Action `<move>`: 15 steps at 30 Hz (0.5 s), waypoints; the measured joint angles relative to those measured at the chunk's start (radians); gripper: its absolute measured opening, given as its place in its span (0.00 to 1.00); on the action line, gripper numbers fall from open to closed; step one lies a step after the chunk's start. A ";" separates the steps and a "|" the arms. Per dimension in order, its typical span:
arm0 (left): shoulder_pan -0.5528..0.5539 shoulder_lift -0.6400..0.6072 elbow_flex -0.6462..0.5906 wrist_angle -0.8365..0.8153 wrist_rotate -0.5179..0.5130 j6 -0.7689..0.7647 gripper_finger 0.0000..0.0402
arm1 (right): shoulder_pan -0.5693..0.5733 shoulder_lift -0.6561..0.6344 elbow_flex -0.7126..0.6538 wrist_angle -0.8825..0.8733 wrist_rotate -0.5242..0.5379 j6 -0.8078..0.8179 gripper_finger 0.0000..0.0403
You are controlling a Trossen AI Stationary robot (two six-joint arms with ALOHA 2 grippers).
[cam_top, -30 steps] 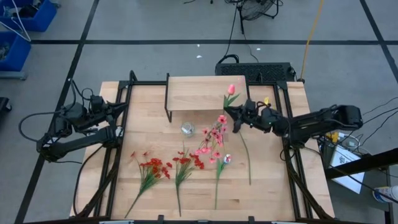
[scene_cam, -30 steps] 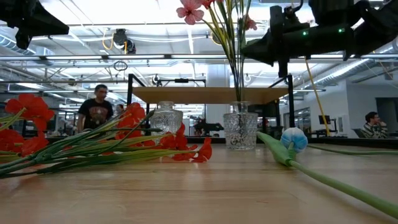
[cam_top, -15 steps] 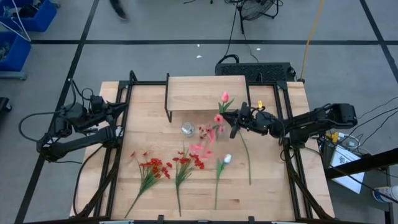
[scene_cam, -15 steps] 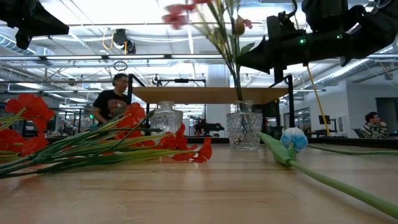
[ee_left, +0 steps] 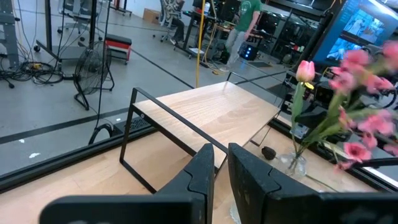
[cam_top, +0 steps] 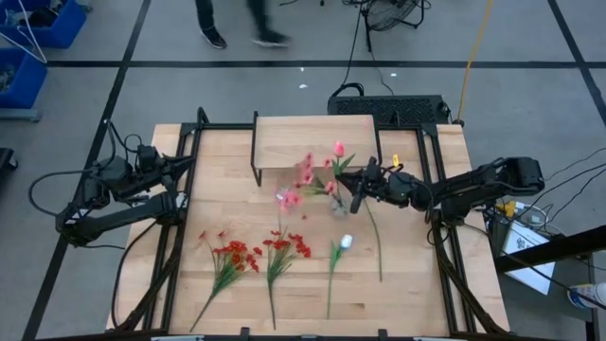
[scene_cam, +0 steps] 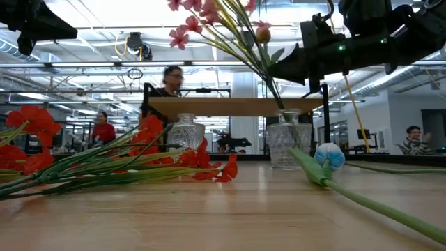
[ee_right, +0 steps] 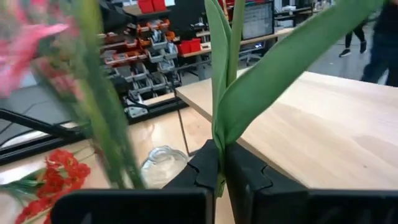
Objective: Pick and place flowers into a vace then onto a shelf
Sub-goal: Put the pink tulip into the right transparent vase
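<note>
Since a second ago the glass vase (cam_top: 338, 205) has stayed upright, its pink flowers (cam_top: 301, 180) swinging up-left over the shelf (cam_top: 312, 142). Right gripper (cam_top: 357, 186), frame centre-right, grasps the stems. Left gripper (cam_top: 186, 165) waits far left, fingers slightly open.

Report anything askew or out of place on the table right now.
The vase stands upright, but its pink flowers lean hard to one side as the right gripper grips the stems. A second glass vase stands empty, and loose flowers lie flat on the tabletop.
</note>
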 joint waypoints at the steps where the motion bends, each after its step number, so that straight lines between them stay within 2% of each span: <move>1: 0.000 0.000 0.000 0.000 0.000 0.000 0.13 | 0.000 -0.001 0.000 -0.003 0.000 0.001 0.04; 9: 0.000 0.000 0.000 0.000 0.000 0.000 0.13 | 0.042 -0.005 -0.001 -0.003 0.004 0.028 0.12; 11: 0.000 0.000 0.000 0.000 0.000 0.000 0.13 | 0.063 -0.005 -0.001 -0.004 0.052 0.019 0.14; 15: 0.000 0.000 0.000 0.000 0.000 0.000 0.13 | 0.112 -0.015 -0.001 -0.001 0.213 -0.003 0.21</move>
